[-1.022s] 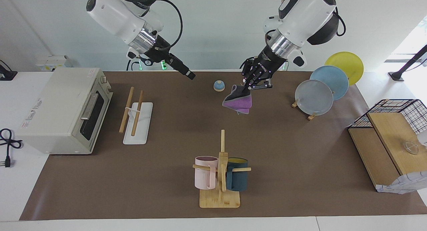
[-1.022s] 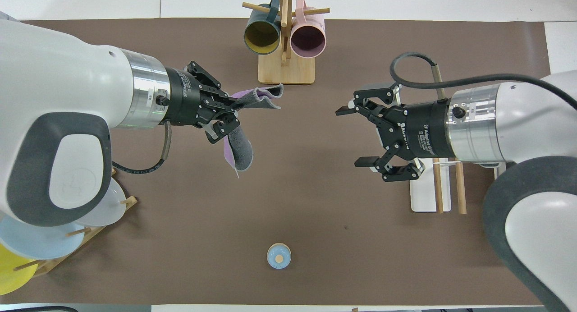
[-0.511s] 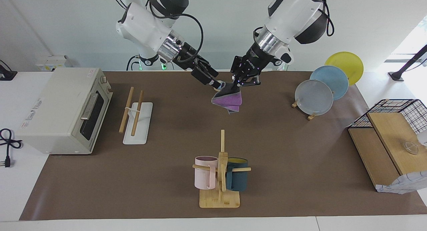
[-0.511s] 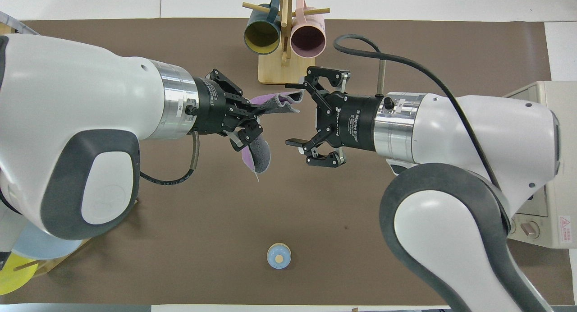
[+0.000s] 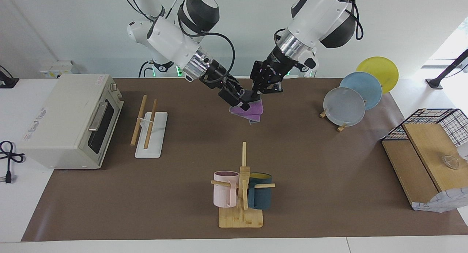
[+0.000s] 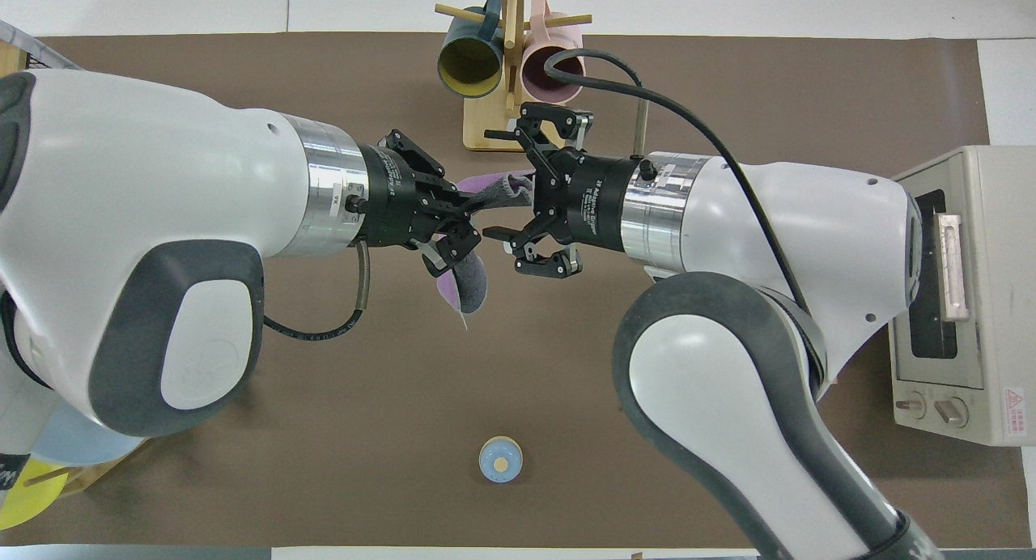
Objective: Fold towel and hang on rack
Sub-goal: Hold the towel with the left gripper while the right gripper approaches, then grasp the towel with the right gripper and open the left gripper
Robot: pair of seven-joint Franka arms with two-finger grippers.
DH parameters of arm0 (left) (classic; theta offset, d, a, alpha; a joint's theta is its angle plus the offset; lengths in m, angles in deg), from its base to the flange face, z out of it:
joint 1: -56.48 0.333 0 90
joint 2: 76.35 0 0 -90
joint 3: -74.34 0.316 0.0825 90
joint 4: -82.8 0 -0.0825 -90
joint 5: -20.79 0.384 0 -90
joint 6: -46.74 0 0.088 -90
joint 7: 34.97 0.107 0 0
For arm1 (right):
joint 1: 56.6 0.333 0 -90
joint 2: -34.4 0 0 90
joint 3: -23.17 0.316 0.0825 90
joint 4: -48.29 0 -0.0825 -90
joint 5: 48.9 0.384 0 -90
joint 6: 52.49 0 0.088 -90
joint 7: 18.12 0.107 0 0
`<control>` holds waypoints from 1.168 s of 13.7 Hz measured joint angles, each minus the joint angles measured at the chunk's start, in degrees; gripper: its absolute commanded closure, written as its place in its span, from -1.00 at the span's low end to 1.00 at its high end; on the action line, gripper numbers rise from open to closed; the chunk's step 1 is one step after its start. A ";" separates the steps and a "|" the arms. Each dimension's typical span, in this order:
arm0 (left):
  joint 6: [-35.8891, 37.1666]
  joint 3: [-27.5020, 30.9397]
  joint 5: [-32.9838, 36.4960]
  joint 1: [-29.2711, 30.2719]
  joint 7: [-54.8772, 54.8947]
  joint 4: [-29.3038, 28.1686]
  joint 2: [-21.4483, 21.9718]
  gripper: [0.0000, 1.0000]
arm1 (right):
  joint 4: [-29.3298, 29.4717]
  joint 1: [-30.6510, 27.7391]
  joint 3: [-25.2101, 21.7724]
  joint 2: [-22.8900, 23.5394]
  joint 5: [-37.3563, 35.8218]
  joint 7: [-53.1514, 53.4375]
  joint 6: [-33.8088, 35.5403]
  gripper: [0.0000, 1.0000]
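Observation:
The purple towel [image 5: 253, 109] [image 6: 468, 283] hangs bunched in the air over the middle of the brown mat, grey underside showing. My left gripper [image 5: 256, 95] [image 6: 472, 213] is shut on its upper part. My right gripper [image 5: 241, 99] [image 6: 495, 184] faces the left one, open, with its fingers on either side of the towel's free upper edge [image 6: 503, 189]. I cannot tell whether they touch the cloth. The rack [image 5: 148, 125], two wooden rods on a white base, stands toward the right arm's end beside the toaster oven. In the overhead view the right arm hides it.
A toaster oven [image 5: 69, 121] [image 6: 963, 293] sits at the right arm's end. A bamboo mug stand [image 5: 241, 194] [image 6: 510, 66] holds two mugs, farther from the robots. Plates [image 5: 351, 103] and a wire basket with boards [image 5: 424, 150] are at the left arm's end. A small blue knob [image 6: 501, 460] lies near the robots.
My right arm has swung from over the rack to the towel, staying open. My left gripper has carried the towel a little toward the right arm's end.

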 measured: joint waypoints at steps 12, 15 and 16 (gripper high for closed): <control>-2.68 0.04 0.00 -0.58 0.22 -0.11 0.14 0.41 | -0.13 0.94 0.23 0.19 0.00 -0.82 0.30 1.00; -2.76 -0.16 0.00 -0.97 1.08 -0.11 0.23 -0.24 | -0.21 0.30 0.07 0.60 0.01 -3.57 -0.21 1.00; -2.27 -0.15 0.01 -1.04 1.14 -0.37 0.33 -0.24 | -0.17 -0.42 -0.19 0.67 0.01 -4.74 -0.75 1.00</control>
